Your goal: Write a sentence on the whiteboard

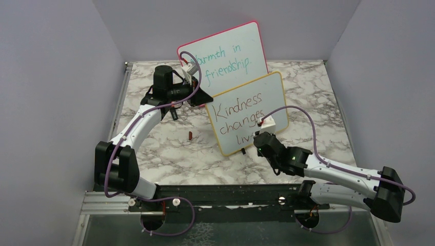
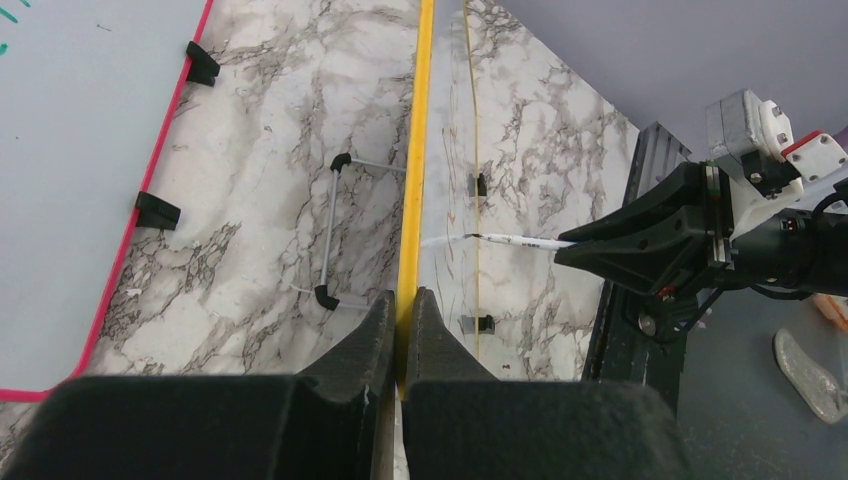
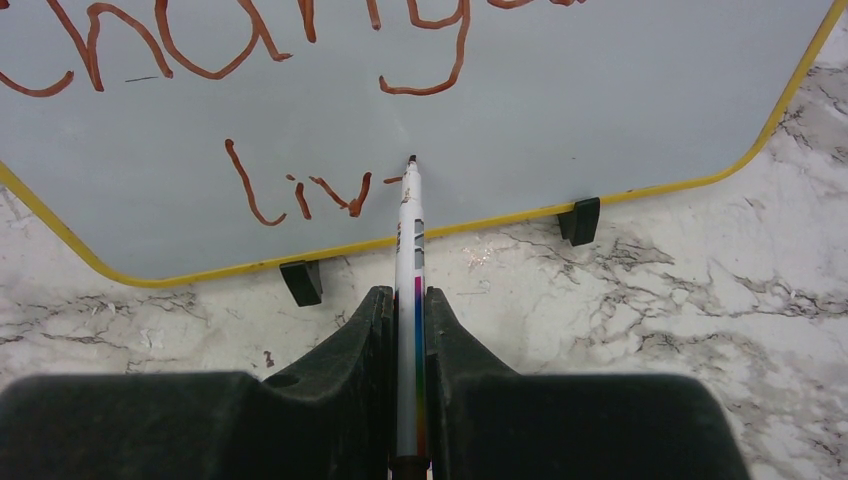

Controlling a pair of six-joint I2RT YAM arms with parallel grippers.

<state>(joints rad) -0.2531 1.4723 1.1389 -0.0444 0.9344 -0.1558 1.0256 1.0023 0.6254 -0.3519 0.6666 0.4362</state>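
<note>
The whiteboard (image 1: 267,95) with a yellow frame stands tilted on the marble table, facing the arms. The sentence (image 1: 238,115) on it reads "Kindness changes liv" in reddish-brown. My left gripper (image 1: 203,98) is shut on the board's upper left edge; in the left wrist view the fingers (image 2: 402,297) pinch the yellow frame (image 2: 412,150). My right gripper (image 3: 405,295) is shut on a white marker (image 3: 408,235). Its tip touches the board (image 3: 600,100) just right of "liv" (image 3: 330,192), beside a short fresh stroke. The right gripper also shows in the top view (image 1: 260,138).
A pink-red-framed board (image 1: 225,51) with teal writing stands behind the yellow one and shows in the left wrist view (image 2: 60,150). A small red cap (image 1: 190,135) lies on the table left of the whiteboard. Purple walls enclose the table.
</note>
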